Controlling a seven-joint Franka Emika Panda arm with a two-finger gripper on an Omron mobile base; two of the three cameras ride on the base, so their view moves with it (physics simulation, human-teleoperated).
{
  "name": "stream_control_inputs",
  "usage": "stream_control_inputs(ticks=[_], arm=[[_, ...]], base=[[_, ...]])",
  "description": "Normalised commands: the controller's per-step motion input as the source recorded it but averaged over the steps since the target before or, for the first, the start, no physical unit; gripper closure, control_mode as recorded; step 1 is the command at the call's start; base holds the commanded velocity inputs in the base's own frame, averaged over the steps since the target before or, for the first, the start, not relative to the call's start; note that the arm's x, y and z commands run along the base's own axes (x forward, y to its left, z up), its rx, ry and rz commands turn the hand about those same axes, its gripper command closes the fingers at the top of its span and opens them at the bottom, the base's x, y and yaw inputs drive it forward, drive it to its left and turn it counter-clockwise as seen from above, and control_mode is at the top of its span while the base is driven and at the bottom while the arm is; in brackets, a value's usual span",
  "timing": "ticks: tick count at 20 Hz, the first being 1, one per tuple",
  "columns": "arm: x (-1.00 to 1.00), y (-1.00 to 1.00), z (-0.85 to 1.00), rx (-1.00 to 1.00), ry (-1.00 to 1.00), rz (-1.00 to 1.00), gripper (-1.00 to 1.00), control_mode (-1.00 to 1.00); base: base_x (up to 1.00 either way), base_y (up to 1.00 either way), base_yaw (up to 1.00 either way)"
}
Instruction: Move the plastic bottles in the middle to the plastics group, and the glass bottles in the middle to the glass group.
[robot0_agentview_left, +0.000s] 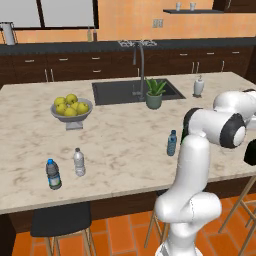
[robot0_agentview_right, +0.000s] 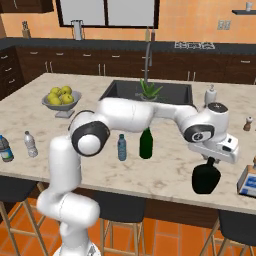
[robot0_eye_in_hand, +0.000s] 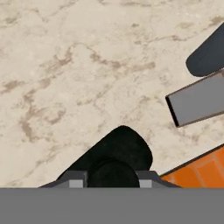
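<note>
Dark green glass fills the gripper (robot0_agentview_right: 209, 162), pinched on the neck of a bulky bottle (robot0_agentview_right: 205, 179) at the marble counter's (robot0_agentview_right: 165, 170) near right edge. The slim blue water bottle (robot0_agentview_right: 122, 147) and another green glass bottle (robot0_agentview_right: 145, 143) stand mid-counter, just beside each other. The clear bottle (robot0_agentview_left: 79, 161) and blue-labelled dark bottle (robot0_agentview_left: 53, 174) stand far left.

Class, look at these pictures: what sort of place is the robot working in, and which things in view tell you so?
A simulated home kitchen, most likely: an island counter with a sink and tall faucet, dark cabinets along the back wall, and a bowl of apples.
</note>
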Motion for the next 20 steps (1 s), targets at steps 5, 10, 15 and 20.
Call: stream_control_inputs(ticks=[5,10,15,20], arm=[[0.29,-0.57,0.12,0.0,0.03,-0.02,1.0,-1.0],[0.11,-0.5,-0.13,0.0,0.0,0.0,1.0,-1.0],[0.14,-0.07,-0.39,-0.01,0.0,0.0,1.0,-1.0],[0.04,0.27,-0.27,-0.09,0.0,0.0,1.0,-1.0]], base=[[0.0,0.0,0.0],[0.0,0.0,0.0],[0.0,0.0,0.0],[0.0,0.0,0.0]])
